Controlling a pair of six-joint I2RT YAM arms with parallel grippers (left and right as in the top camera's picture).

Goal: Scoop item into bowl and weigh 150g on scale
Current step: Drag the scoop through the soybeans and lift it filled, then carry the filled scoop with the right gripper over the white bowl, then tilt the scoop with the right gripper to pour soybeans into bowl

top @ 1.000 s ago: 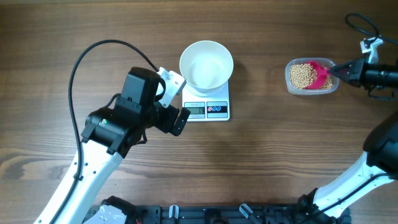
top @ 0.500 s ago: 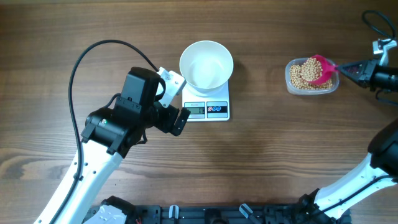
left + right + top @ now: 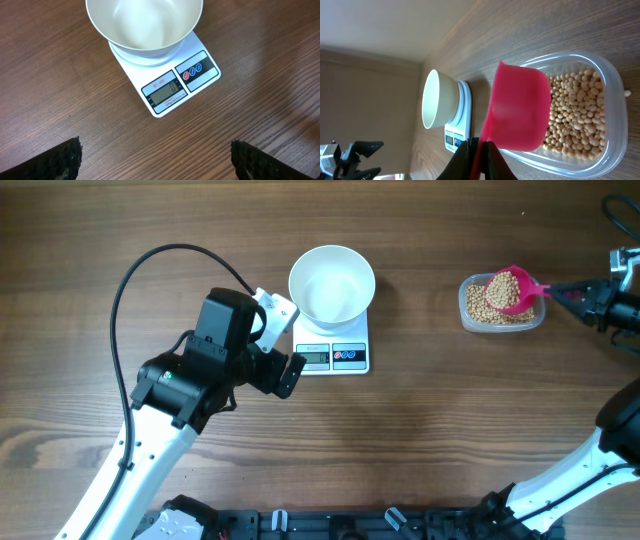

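The white bowl (image 3: pixel 332 284) (image 3: pixel 145 25) stands empty on the white scale (image 3: pixel 345 358) (image 3: pixel 205 76). The beans (image 3: pixel 482 308) (image 3: pixel 575 115) lie in a clear plastic tub (image 3: pixel 466 315) (image 3: pixel 615 85) at the right. My right gripper (image 3: pixel 566 290) (image 3: pixel 480 147) is shut on the handle of a pink scoop (image 3: pixel 510 290) (image 3: pixel 517 110). The scoop is heaped with beans and hangs just above the tub. My left gripper (image 3: pixel 287 345) (image 3: pixel 159 160) is open beside the scale's left front corner, with only bare table between its fingers.
The wooden table (image 3: pixel 450 430) stretches between the scale and the tub. A black cable (image 3: pixel 150 265) loops over the left arm. One loose bean (image 3: pixel 627 93) lies on the table by the tub.
The right gripper has drawn back to the right and lifted the pink scoop out of the tub with a heap of beans on it. The left arm has not moved.
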